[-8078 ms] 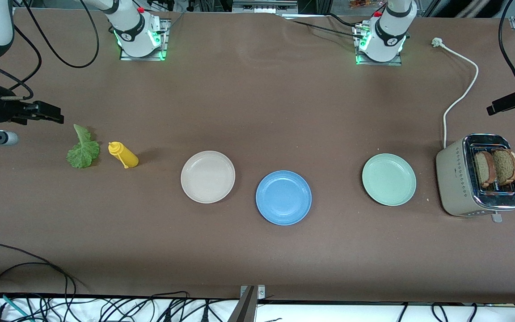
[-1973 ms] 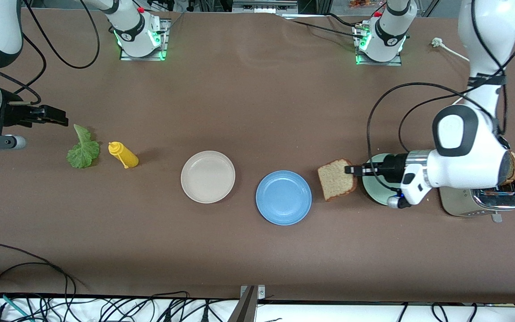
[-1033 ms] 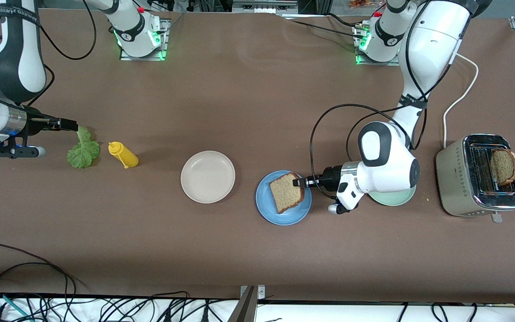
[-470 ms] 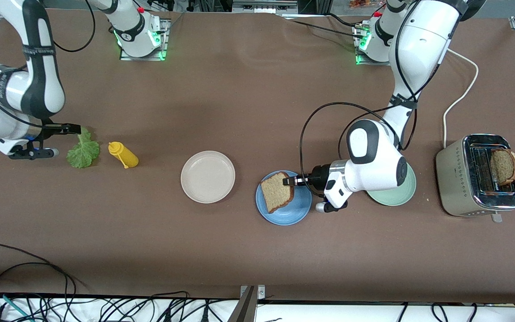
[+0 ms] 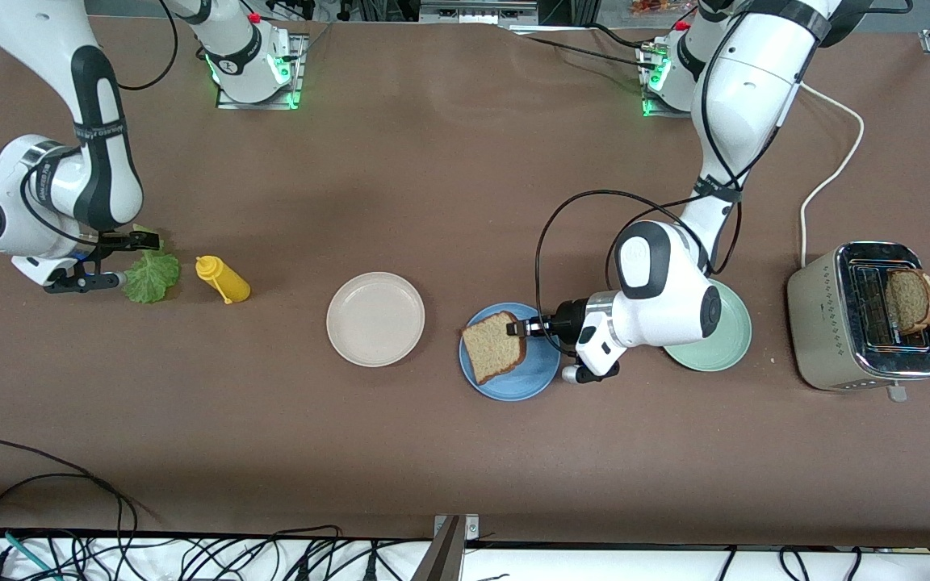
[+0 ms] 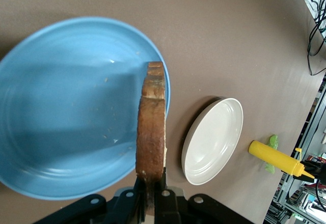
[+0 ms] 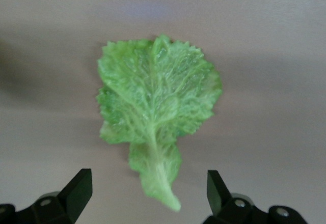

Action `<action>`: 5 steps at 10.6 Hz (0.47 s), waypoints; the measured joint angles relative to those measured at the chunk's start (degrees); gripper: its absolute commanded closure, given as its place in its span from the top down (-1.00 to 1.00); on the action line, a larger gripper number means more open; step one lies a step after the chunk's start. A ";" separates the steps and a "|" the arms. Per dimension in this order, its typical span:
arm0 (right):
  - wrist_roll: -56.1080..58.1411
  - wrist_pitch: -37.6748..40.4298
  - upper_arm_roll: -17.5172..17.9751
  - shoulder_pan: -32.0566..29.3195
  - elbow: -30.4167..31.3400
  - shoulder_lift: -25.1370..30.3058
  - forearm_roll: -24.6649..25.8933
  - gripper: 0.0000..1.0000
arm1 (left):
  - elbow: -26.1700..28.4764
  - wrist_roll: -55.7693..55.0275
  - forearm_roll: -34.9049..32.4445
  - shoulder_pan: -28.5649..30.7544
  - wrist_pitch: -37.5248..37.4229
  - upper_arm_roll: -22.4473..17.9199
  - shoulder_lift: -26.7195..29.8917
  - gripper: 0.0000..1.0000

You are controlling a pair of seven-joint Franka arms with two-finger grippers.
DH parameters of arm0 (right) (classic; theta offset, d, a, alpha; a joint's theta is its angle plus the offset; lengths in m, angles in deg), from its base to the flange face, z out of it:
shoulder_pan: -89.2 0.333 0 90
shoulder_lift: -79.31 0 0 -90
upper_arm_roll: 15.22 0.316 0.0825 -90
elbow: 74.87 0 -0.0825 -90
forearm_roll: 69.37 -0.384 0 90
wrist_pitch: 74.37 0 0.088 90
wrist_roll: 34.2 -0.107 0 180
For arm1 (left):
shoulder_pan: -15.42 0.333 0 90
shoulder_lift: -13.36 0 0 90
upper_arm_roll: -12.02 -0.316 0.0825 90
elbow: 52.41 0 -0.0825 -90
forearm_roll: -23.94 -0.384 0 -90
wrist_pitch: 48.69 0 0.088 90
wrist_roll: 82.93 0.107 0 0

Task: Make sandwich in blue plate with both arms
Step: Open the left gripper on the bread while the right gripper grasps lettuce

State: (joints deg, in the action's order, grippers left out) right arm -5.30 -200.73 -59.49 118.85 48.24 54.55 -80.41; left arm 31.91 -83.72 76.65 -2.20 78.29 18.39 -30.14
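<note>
My left gripper (image 5: 521,328) is shut on a slice of brown bread (image 5: 494,346) and holds it tilted over the blue plate (image 5: 531,382). In the left wrist view the bread slice (image 6: 152,132) shows edge-on, pinched between the jaws of the left gripper (image 6: 152,193), above the blue plate (image 6: 61,107). A second bread slice (image 5: 911,300) stands in the toaster (image 5: 824,323). My right gripper (image 5: 142,240) hangs open over the stem end of the green lettuce leaf (image 5: 150,276). The right wrist view has the lettuce leaf (image 7: 158,112) flat on the table, its stem between the spread fingers of the right gripper (image 7: 148,193).
A yellow squeeze bottle (image 5: 222,279) lies beside the lettuce. A beige plate (image 5: 375,319) sits next to the blue one, toward the right arm's end. A mint green plate (image 5: 722,343) lies partly under the left arm. The toaster's white cord (image 5: 836,161) runs toward the bases.
The left arm has carried the bread farther across the blue plate and lowered it. The right arm has swung in, bringing its open gripper over the lettuce stem.
</note>
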 measured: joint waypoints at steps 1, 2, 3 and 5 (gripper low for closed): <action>5.00 -1.30 0.25 -1.29 0.06 -2.33 -4.83 1.00 | -0.02 0.83 0.00 0.00 0.12 -0.02 -0.22 -1.00; 8.90 -2.30 0.60 -2.23 0.07 -4.60 -8.83 1.00 | -0.06 2.15 0.00 0.01 0.22 -0.14 -0.43 -1.00; 10.42 -3.05 1.02 -2.50 0.03 -6.11 -10.51 1.00 | -0.08 4.96 0.00 0.07 0.23 -0.40 -0.75 -1.00; 10.73 -4.11 1.95 -2.49 -0.06 -7.02 -11.24 1.00 | -0.10 10.48 0.00 0.63 0.31 -0.78 -1.84 -1.00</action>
State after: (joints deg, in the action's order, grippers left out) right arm 5.43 -204.84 -57.54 116.35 48.18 47.53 -91.66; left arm 31.81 -73.24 76.65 -1.57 78.60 17.61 -31.99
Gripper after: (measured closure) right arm 0.000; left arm 0.912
